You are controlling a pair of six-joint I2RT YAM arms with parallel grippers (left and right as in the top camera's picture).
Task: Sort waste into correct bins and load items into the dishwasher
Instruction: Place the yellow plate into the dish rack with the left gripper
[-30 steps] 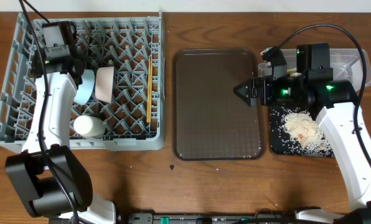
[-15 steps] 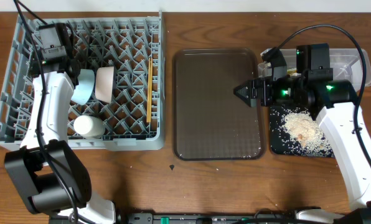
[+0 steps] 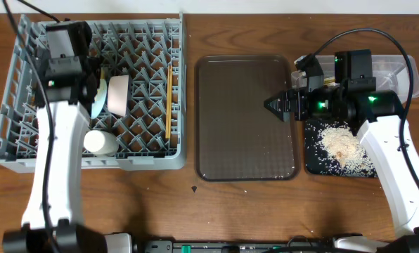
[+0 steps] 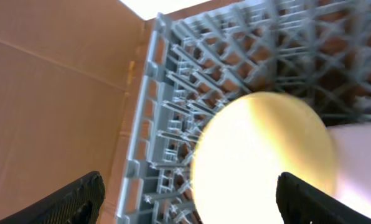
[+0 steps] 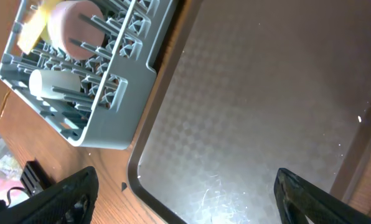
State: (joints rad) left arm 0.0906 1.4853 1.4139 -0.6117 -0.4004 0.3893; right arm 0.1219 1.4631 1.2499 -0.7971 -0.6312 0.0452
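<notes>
a: left gripper (image 4: 185,186) state?

b: my fingers (image 4: 67,199) are spread wide with nothing between them. the yellow plate (image 4: 260,155) sits straight ahead of the gap, standing in the dish rack (image 4: 167,81), blurred in my wrist view. whether it touches a finger i cannot tell.

a: right gripper (image 5: 185,199)?

b: also spread, empty, hanging over the brown serving tray (image 5: 266,93), which lies directly beneath it. the black tray (image 3: 339,151) with the rice grains (image 3: 339,144) lies behind my right wrist, the clear tub (image 3: 396,70) beside it.

a: step in hand?

b: my judgement: the loading end. overhead, under and just beside my left wrist, the yellow plate (image 3: 97,98) and white bowl (image 3: 118,95) stand on edge between pegs, and a white cylindrical object (image 3: 99,143) lies nearer the front wall. the plate looks seated, so the next move calls for lifting the left arm straight up, clear of the pegs, without nudging it.

a: chopsticks (image 3: 169,102)?

b: farther right of my left gripper, lying in the rack near its right wall. long axis runs front to back, parallel to that wall; which end is the tip i cannot tell.
</notes>
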